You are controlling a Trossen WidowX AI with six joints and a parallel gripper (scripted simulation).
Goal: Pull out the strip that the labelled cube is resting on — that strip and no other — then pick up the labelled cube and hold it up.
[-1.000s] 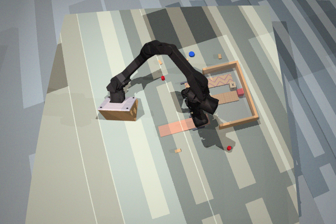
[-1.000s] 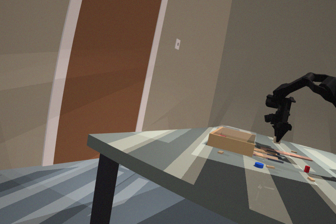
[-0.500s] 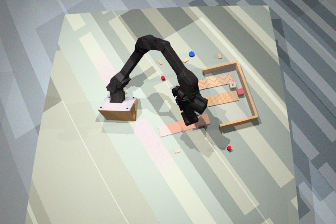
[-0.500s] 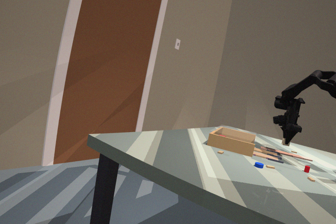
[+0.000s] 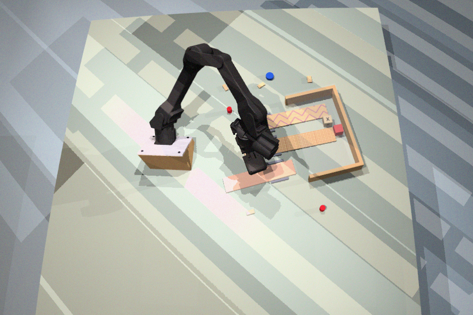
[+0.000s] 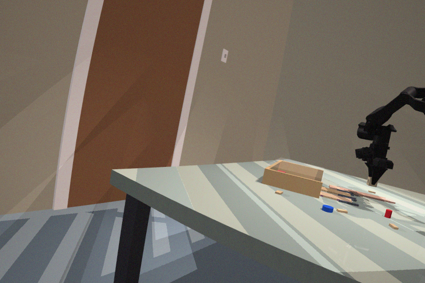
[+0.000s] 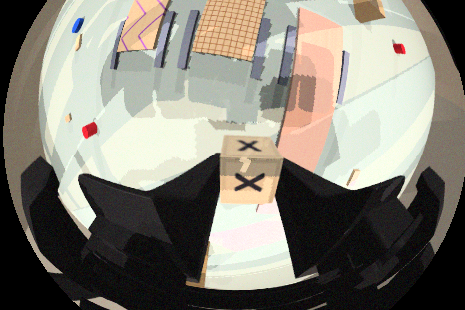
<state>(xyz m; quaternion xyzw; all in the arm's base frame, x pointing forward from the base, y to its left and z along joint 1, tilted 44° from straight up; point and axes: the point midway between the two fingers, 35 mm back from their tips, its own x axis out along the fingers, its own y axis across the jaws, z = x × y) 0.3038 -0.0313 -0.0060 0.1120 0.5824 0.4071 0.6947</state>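
My gripper (image 6: 373, 180) (image 7: 246, 159) points down and is shut on a wooden cube (image 6: 368, 180) (image 7: 248, 194) marked with black X's, held above the table. Its fingertips are hidden in the top view. The plain pink strip (image 5: 238, 185) (image 7: 315, 46) lies flat, outside the wooden frame, with its far part between two rails. The grid strip (image 5: 305, 141) (image 7: 234, 16) and the zigzag strip (image 5: 297, 115) (image 7: 144, 16) reach into the frame. Another X-marked cube (image 5: 327, 119) sits at the zigzag strip's far end.
The three-sided wooden frame (image 5: 347, 124) (image 6: 291, 183) stands at the far side, with a red cube (image 5: 338, 129) inside against its back wall. Low dark rails (image 5: 280, 180) (image 7: 167, 43) flank the strips. A blue disc (image 5: 269, 75) (image 6: 327, 208), red cylinders (image 5: 322, 208) (image 5: 229, 109) and small wooden pieces lie around.
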